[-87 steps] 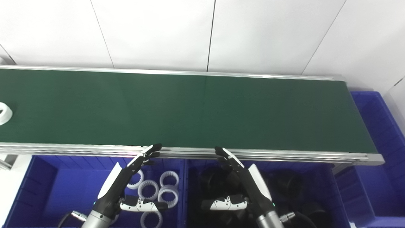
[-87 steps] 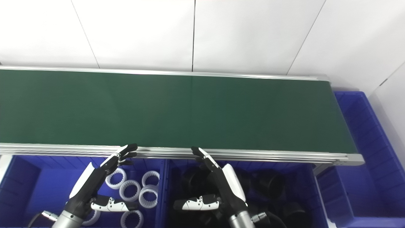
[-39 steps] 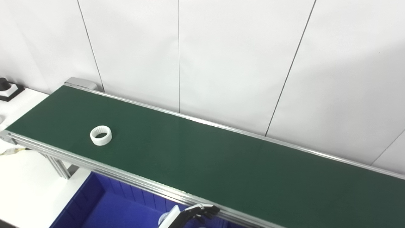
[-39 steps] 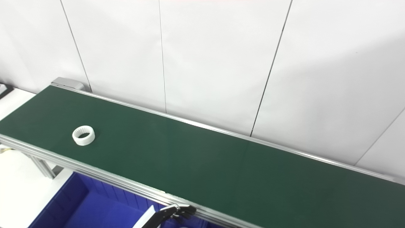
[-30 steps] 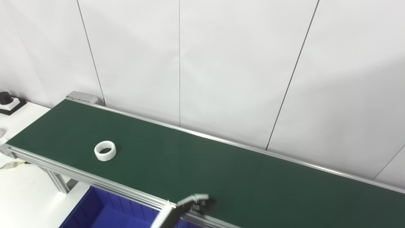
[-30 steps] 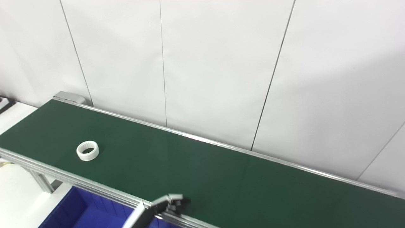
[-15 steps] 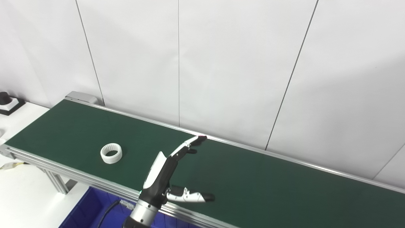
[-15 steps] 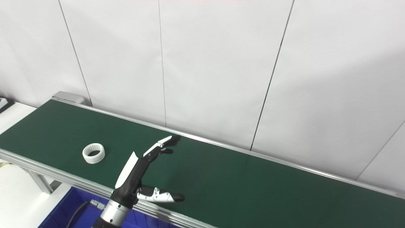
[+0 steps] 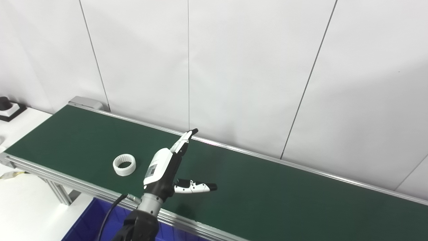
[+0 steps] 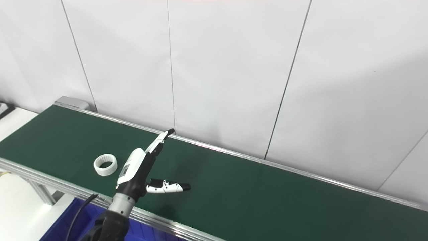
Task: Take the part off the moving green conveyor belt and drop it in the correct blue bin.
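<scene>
A long green belt (image 9: 267, 187) in a silver metal frame runs from the far left to the near right, close along a white panelled wall (image 9: 250, 67). A white ring (image 9: 124, 165) with a toothed inner face lies flat on the belt, toward its left end and nearer the front edge than the back one. Just to the right of the ring, apart from it and not touching it, the left hand (image 9: 169, 167) is held over the belt with nothing in it: its fingers (image 9: 183, 141) stretch straight out toward the back rail, and the thumb (image 9: 195, 187) sticks out sideways to the right, well spread from them. On the white back of the hand there is a small grey label, too small to read. The arm rises from the bottom edge, with a black cable beside the wrist. The right hand is out of sight in both views. Below the front rail, at the bottom left, a corner of a blue bin (image 9: 88, 224) shows. Past the belt's left end is a white bench (image 9: 23, 201), with a small black object (image 9: 6, 106) on a white base at its far left edge. No other writing or brand marks can be made out.
</scene>
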Motion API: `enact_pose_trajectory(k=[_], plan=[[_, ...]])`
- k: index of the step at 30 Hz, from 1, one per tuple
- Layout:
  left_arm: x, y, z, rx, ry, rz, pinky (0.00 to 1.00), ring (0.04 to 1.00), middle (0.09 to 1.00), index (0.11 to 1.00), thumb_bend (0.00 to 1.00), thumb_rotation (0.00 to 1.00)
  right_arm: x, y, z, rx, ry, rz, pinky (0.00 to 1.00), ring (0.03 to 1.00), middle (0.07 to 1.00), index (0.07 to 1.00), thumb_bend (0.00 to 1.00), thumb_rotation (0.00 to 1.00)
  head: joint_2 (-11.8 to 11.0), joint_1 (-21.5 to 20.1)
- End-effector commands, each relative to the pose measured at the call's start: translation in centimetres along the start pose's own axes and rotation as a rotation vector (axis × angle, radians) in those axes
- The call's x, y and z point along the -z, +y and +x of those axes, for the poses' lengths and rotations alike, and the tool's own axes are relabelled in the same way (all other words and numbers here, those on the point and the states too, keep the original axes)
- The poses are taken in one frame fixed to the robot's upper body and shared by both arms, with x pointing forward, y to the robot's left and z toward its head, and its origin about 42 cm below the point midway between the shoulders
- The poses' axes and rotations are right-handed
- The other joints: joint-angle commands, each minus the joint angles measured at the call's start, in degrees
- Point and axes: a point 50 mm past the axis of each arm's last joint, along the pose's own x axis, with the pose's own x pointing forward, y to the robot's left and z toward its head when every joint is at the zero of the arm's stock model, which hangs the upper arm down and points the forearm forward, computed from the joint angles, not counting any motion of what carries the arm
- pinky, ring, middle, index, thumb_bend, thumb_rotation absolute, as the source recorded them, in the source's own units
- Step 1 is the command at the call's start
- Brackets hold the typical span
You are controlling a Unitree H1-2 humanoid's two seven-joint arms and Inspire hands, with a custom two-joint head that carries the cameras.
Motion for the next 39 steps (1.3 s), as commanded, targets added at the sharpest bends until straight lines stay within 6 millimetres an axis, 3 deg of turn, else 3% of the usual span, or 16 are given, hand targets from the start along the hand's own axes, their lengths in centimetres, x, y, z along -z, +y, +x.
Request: enact_pose_trajectory(k=[1,5,14,23,26,39], plan=[[-0.2,1.3,1.6,-0.056,-0.019,0.05,0.82,0.929,0.991,0.973,0.85,0.34,-1.2,-0.4,0.5,0.025,-0.086,-0.005,0.7,0.817,0.85,0.876,0.92,0.1,0.2,0.1],[1.0,1.2,2.6,-0.065,0.051,0.098,0.81,0.917,0.994,0.976,0.85,0.28,-1.0,-0.4,0.5,0.022,-0.086,-0.014,0.68,0.811,0.85,0.873,0.91,0.1,0.2,0.3],[2.7,1.2,4.3,-0.065,0.151,0.215,0.91,0.955,1.0,0.983,0.83,0.19,-0.9,-0.4,0.5,0.016,-0.084,-0.025,0.69,0.822,0.855,0.877,0.93,0.17,0.2,0.1],[5.6,2.4,4.8,-0.139,0.255,0.231,0.94,0.968,0.996,0.971,0.81,0.18,-1.1,-0.3,0.4,0.019,-0.089,-0.024,0.68,0.811,0.848,0.869,0.93,0.17,0.4,0.0],[6.4,3.1,4.9,-0.163,0.274,0.244,0.99,0.988,0.999,0.971,0.8,0.15,-1.0,-0.3,0.3,0.018,-0.089,-0.017,0.68,0.811,0.849,0.87,0.94,0.18,0.6,0.0],[8.2,3.8,5.0,-0.165,0.345,0.283,1.0,1.0,1.0,0.968,0.81,0.13,-0.9,-0.4,0.2,0.021,-0.099,-0.012,0.69,0.815,0.847,0.874,0.94,0.22,0.6,0.0]])
